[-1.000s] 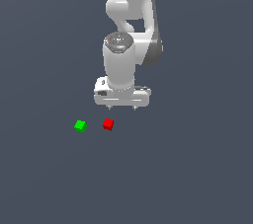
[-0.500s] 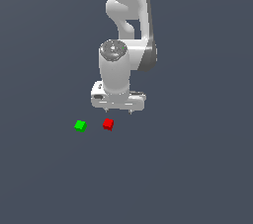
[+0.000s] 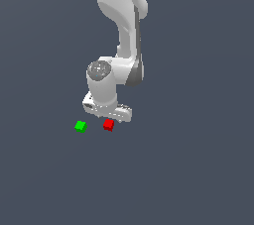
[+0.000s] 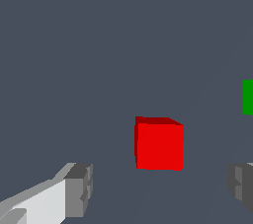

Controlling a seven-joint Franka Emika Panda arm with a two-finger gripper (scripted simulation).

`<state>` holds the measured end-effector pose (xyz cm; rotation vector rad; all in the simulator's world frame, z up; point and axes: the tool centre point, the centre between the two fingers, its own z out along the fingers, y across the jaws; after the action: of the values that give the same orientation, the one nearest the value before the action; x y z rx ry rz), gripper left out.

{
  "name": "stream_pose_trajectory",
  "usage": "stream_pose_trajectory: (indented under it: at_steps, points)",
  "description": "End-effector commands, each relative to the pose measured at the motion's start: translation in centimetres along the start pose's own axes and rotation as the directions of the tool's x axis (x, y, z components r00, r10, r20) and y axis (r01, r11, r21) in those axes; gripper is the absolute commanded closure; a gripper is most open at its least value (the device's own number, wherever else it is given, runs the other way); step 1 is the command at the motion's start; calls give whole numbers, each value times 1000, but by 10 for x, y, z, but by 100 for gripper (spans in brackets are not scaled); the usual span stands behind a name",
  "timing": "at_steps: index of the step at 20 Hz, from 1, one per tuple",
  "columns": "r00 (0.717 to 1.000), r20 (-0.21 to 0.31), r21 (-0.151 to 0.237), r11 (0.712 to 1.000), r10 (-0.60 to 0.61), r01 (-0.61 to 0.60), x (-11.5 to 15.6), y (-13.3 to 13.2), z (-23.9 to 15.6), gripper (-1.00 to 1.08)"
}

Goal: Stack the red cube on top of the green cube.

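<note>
Since 1.0 s ago the arm has dropped lower and shifted toward the exterior view's left; both cubes unmoved. Gripper (image 3: 110, 116) now sits low, just above the red cube (image 3: 108, 125). Jaws spread wide, holding nothing; wrist view shows the red cube between the fingers (image 4: 76, 191), untouched. Green cube (image 3: 81, 127) rests on the desk (image 3: 198, 169) near the red one, to the exterior view's left, apart.
</note>
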<state>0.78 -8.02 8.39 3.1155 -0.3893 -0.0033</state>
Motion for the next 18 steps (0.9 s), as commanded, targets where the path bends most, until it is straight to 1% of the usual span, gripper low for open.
stream_pose_trajectory:
  at_steps: [1,10,18]
  points:
    - [1000,-2,0,1000,23,-23,2,7,9,-92]
    - [999,-1,0,999,32,-32,2,10,18,-92]
    - [999,-1,2,999,35,-35,2,10,54,-92]
